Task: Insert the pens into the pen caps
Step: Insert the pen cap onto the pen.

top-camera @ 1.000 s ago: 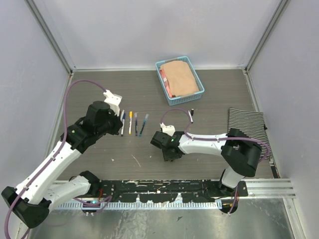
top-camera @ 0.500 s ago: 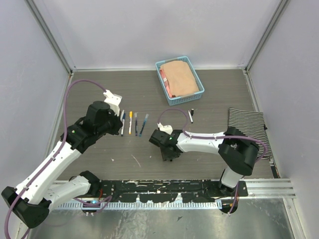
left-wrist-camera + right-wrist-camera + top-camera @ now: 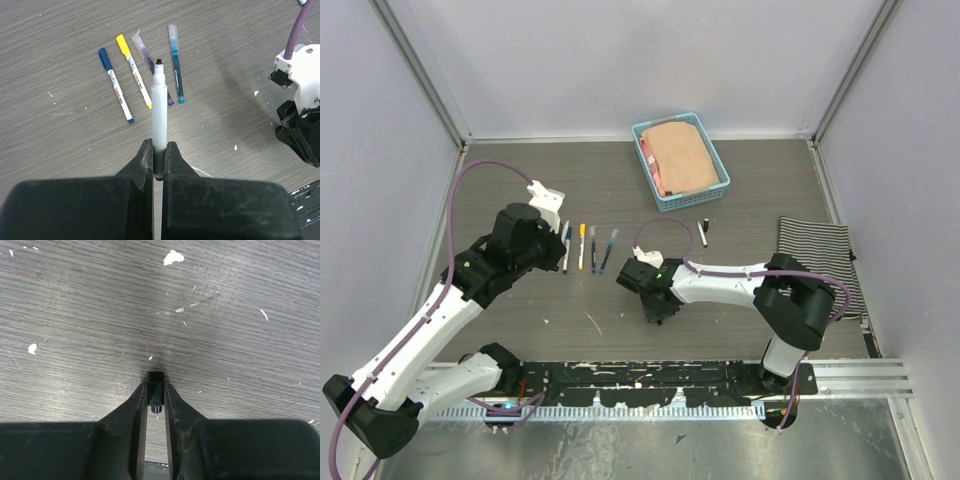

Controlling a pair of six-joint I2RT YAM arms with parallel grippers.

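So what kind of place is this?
Probably a robot test booth, not a home: two arms bolted to a table, plain walls closing it in, and pens laid in a neat row.

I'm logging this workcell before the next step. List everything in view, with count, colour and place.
row of pens: 4, caps blue, yellow and two clear, on the table ahead of the left arm
lone pen: 1, white with a black end, on the table near the basket
white pen: 1, black tip uncapped, held by the left arm
black cap: 1, between the right arm's fingers
blue basket: 1, far centre of the table
tan cloth: 1, in the basket
striped cloth: 1, black and white, right edge of the table
left end effector: shut on the white pen
right end effector: closed on the black cap
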